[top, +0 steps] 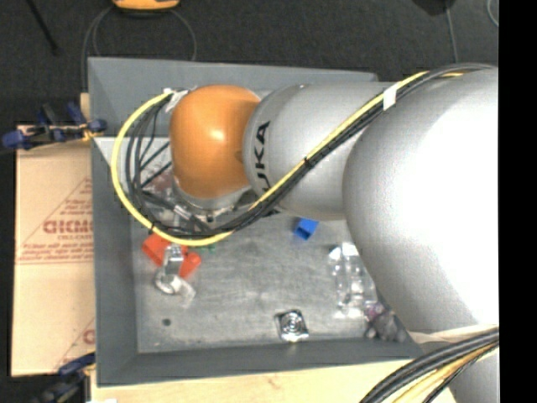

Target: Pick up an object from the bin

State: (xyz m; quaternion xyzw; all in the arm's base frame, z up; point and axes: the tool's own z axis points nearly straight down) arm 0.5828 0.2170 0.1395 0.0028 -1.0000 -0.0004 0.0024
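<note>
One grey bin, scuffed floor, dark ground

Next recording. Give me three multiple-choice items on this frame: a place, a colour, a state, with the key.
1. Where in the bin does the small shiny metal piece lie?
A. By the lower wall, about mid-width.
B. In the upper left corner.
C. On the outside cardboard.

2. What colour is the thing on the floor just below the orange wrist cover?
A. White.
B. Orange-red.
C. Black.

3. How does the small blue block lie?
A. On the orange-red thing.
B. Against the metal piece.
C. Alone on the floor, touching no other thing.

Key: 1 A, it sits just above the lower wall; 2 B, its visible parts are orange-red; 3 C, bare floor shows beside and below it.
</note>
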